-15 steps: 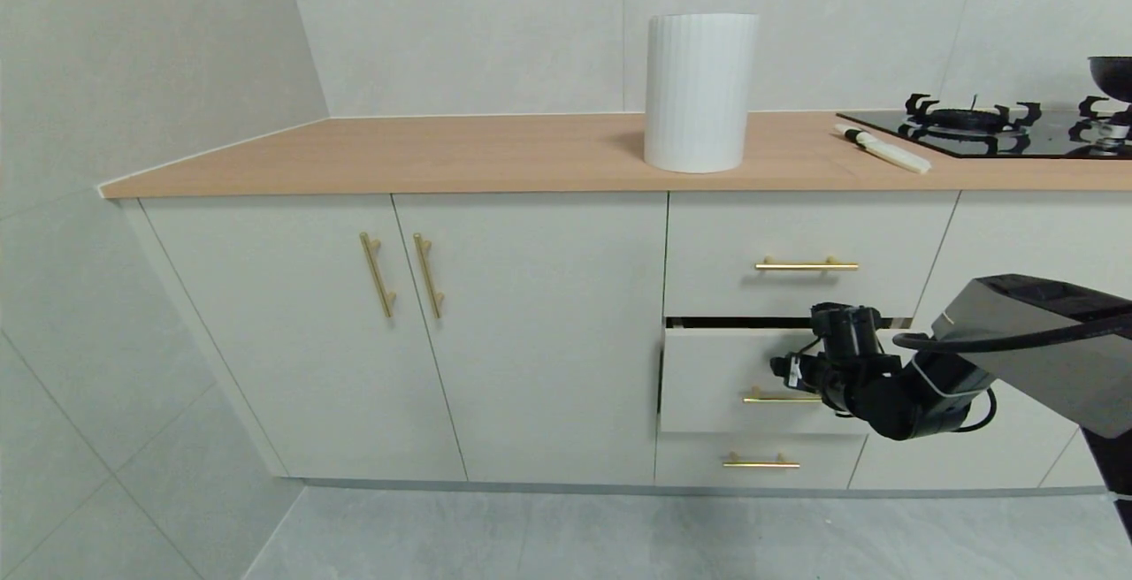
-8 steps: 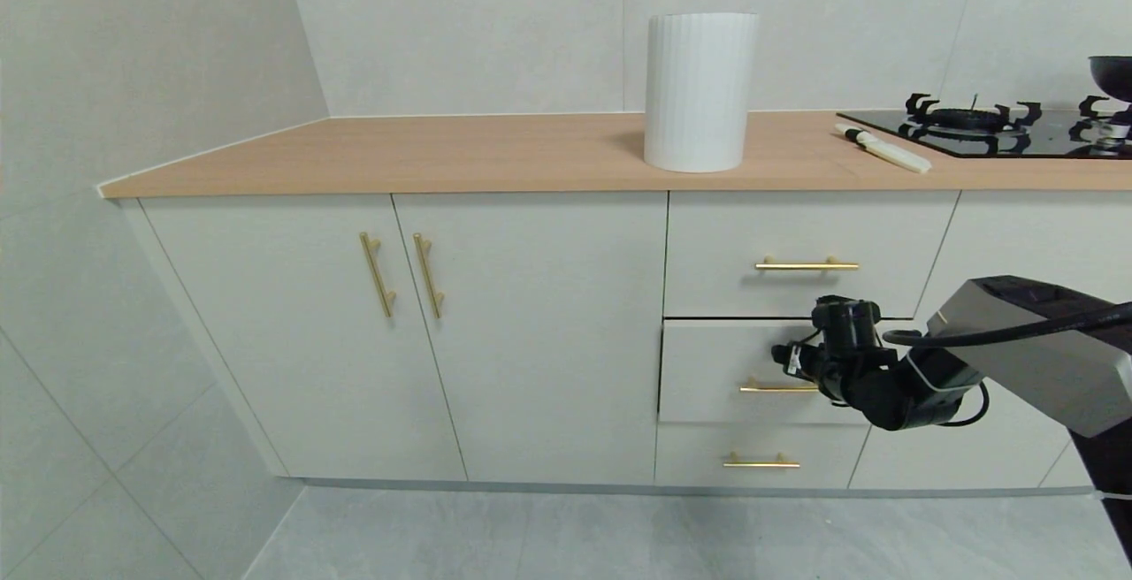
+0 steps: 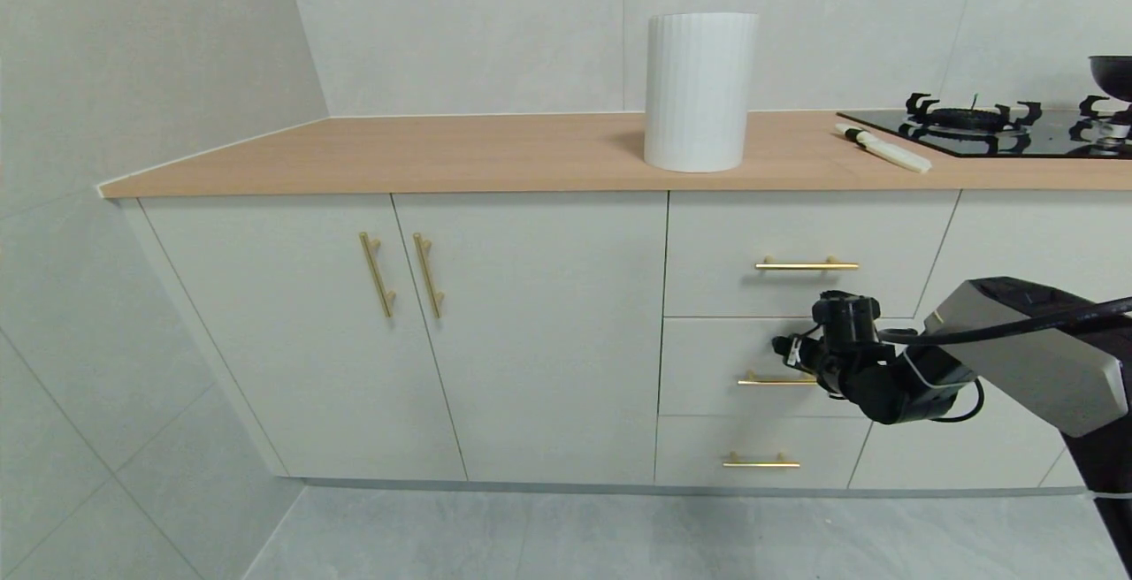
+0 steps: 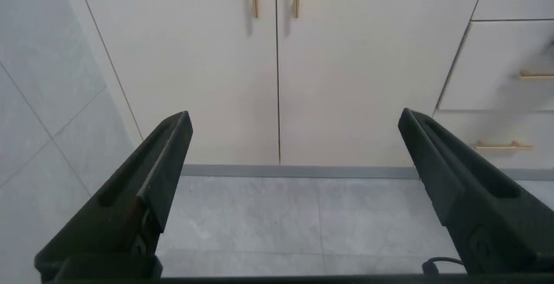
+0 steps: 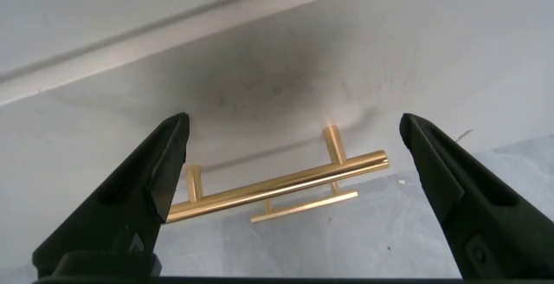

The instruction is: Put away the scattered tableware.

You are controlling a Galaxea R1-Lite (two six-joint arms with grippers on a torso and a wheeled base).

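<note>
- The middle drawer stands pulled out a second ago, with a dark gap along its top edge. Now it is pushed home, its front flush with the top drawer above it and the bottom drawer below.
- The right jaws have gone in with the drawer toward the cabinet. They now sit at its front, spread wide on either side of the gold handle, not closed on it and holding nothing.
- The left jaws are also wide and empty, held low and facing the floor and the double cabinet doors.
- A pale utensil lies flat on the counter, just beside the stove. It is in the same spot as a second ago, and the white ribbed container has not shifted either.
- Shutting the drawer looks like the close of a storing step.
- With that utensil not yet put away, the task is probably not finished. If this drawer is where it belongs, the drawer will need opening again. The right jaws, already straddling the handle, are well placed for that.
</note>
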